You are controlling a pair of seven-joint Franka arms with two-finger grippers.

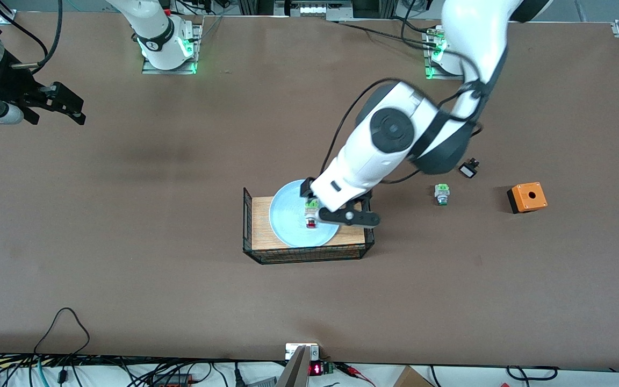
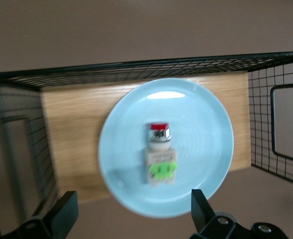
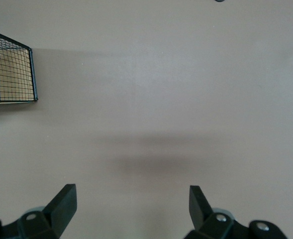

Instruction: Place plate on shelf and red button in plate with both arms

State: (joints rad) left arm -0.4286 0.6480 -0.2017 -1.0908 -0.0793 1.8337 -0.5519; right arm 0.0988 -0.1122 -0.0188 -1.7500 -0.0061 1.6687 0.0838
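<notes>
- Button position: I find the red button [image 2: 159, 152] lying on its side on the plate [image 2: 206, 124], close to the plate's centre and directly beneath the left pincer [image 2: 131, 214], whose fingers stand spread wide with nothing between them.
- Its long axis, in the front view, runs about 12 to 6 o'clock: green block toward 12, red cap toward 6. I judge any coming move a sideways swing clear.
- Left arm is by far the nearer; it reaches from its base down over the basket.
- Containers: the plate [image 1: 288, 215] rests on the wooden board [image 1: 261, 226] inside the black wire basket [image 1: 309, 255] at mid-bench, its rim overhanging the board on one edge. The plate holds only the red button [image 1: 311, 222].
- Right pincer [image 1: 65, 105] waits, released and empty, over bare bench [image 1: 127, 295] at about 10 o'clock from the basket, well apart.
- Outside the basket, toward the left arm's end: a green-capped button [image 1: 441, 194], an orange box [image 1: 527, 197] and a small black-and-white switch [image 1: 469, 169].
</notes>
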